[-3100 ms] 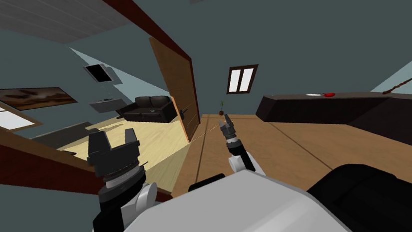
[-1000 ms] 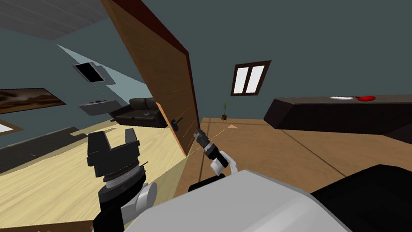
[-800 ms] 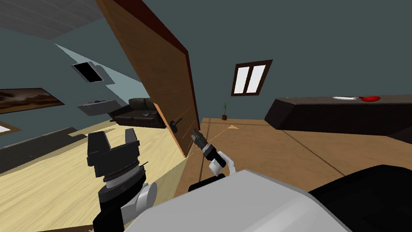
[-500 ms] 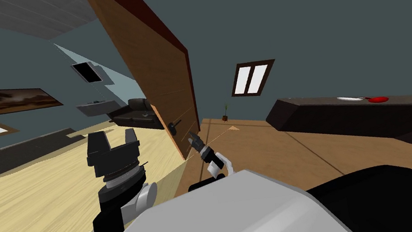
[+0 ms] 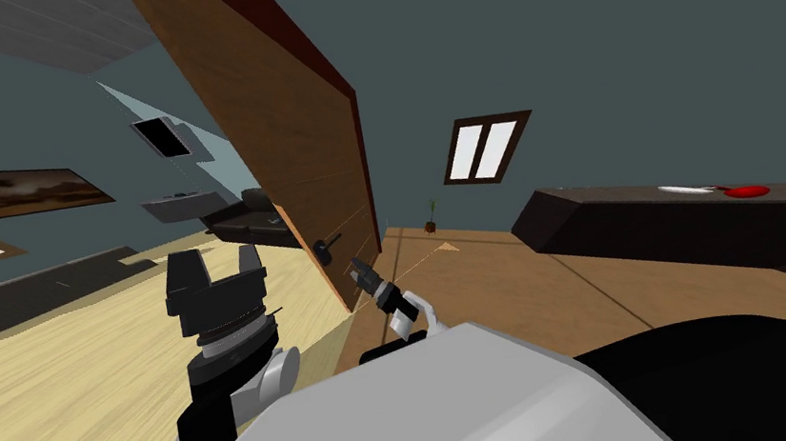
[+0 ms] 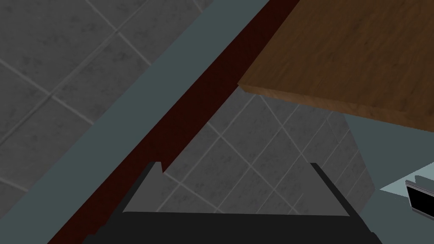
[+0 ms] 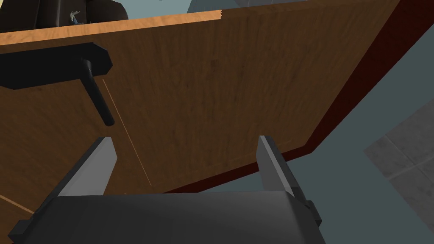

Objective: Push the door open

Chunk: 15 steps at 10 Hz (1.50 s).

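Brown wooden door (image 5: 298, 140) stands ahead and a little to the left. It is partly open, with its hinged side against a dark red door frame (image 5: 281, 17) and its paler free edge swung away toward the far room. A black lever handle (image 7: 95, 95) on a black plate sits near that free edge.

Right gripper (image 7: 184, 146) is stretched forward, low against the door's near face, below and just beside the handle. The jaws are spread wide with nothing between them. In the right wrist view the lever's tip ends just above one jaw without touching it. Whether the jaws touch the wood cannot be told.

Left gripper (image 5: 212, 262) is held up at the robot's left, well apart from the door and pointing upward. Its jaws are also parted and empty. The left wrist view looks up past the door's top edge and the frame.

Through the gap:
- pale plank floor (image 5: 66, 374)
- dark sofa (image 5: 237, 217) against the far wall
- black wall screen (image 5: 163, 137) above the sofa
- long framed picture (image 5: 2, 189) on the left wall

On the near side:
- darker brown plank floor (image 5: 507, 293)
- small two-pane window (image 5: 479, 151) in the grey-green wall
- small potted plant (image 5: 429, 217) on the floor beneath the window
- long dark counter (image 5: 632, 222) at the right, carrying a flat white dish (image 5: 683, 189) with a round red item (image 5: 748, 192) just beside it
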Available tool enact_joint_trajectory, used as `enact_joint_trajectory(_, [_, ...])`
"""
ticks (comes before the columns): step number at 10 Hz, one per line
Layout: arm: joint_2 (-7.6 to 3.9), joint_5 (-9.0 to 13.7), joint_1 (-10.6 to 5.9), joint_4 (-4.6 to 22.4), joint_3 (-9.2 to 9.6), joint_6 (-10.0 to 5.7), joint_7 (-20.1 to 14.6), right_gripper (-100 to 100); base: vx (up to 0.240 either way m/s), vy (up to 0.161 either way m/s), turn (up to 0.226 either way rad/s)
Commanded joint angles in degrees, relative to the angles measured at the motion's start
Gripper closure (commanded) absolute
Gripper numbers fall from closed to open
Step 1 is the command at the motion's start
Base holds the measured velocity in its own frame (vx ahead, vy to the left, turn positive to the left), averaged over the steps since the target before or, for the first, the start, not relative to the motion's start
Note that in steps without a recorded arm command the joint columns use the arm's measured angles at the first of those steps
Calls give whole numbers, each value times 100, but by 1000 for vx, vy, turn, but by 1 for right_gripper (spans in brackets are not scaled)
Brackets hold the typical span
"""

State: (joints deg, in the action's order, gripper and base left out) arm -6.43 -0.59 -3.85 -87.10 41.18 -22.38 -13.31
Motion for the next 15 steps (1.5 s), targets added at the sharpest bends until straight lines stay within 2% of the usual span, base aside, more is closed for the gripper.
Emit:
enact_joint_trajectory(1, [-26, 18, -109, 149, 208, 28, -44, -100, 203, -31, 10])
enact_joint_trajectory(7, [-7, 77, -541, 739, 706, 51, -167, -100, 157, -44, 6])
enact_joint_trajectory(8, [2, 96, -675, 922, 861, 58, -205, -100, 189, -49, 5])
enact_joint_trajectory(15, [55, 178, -1270, 1735, 1547, 91, -375, -100, 188, -51, 7])
